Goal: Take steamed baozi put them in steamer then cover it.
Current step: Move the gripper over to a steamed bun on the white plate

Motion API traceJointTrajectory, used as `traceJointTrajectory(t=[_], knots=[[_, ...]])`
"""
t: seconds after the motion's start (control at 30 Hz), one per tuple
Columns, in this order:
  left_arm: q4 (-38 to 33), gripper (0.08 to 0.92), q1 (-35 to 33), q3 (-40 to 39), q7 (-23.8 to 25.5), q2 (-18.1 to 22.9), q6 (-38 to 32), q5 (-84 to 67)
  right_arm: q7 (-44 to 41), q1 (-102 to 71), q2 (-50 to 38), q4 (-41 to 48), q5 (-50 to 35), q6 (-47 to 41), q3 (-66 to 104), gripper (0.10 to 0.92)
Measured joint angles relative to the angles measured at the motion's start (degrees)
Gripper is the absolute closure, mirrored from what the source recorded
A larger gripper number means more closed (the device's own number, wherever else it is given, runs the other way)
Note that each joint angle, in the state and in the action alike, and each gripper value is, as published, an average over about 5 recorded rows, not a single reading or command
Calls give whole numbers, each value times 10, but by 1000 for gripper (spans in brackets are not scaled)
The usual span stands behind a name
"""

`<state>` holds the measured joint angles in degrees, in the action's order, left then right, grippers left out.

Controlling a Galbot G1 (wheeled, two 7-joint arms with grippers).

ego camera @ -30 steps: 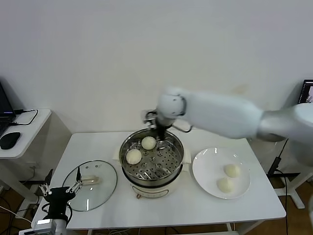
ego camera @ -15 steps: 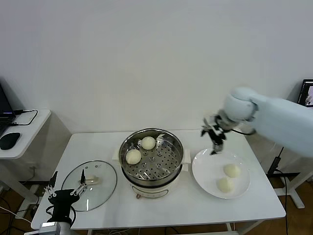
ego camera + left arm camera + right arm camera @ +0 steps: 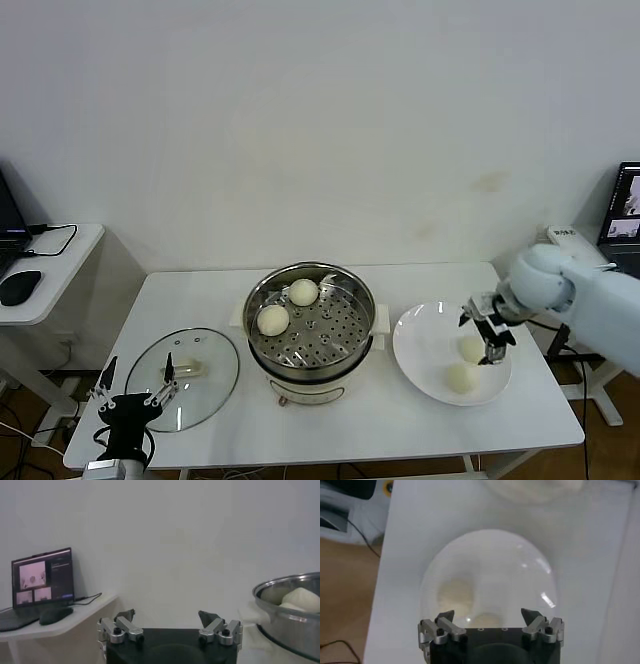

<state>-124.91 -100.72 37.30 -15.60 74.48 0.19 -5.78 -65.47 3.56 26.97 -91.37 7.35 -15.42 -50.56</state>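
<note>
With jaws wide and empty, the right gripper hovered over the plate by the counter's right edge; it should centre on one bun, then close gently.

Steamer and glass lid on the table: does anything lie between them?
No. In the head view only a bare strip of white table separates the steamer from the glass lid; they sit apart, not touching.
</note>
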Motion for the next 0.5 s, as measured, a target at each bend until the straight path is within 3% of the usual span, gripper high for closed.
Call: traceJointTrajectory(t=[0.5], knots=[[6, 177, 1, 5, 0, 0, -1, 1, 34, -121, 18, 34, 46, 4, 76, 203]])
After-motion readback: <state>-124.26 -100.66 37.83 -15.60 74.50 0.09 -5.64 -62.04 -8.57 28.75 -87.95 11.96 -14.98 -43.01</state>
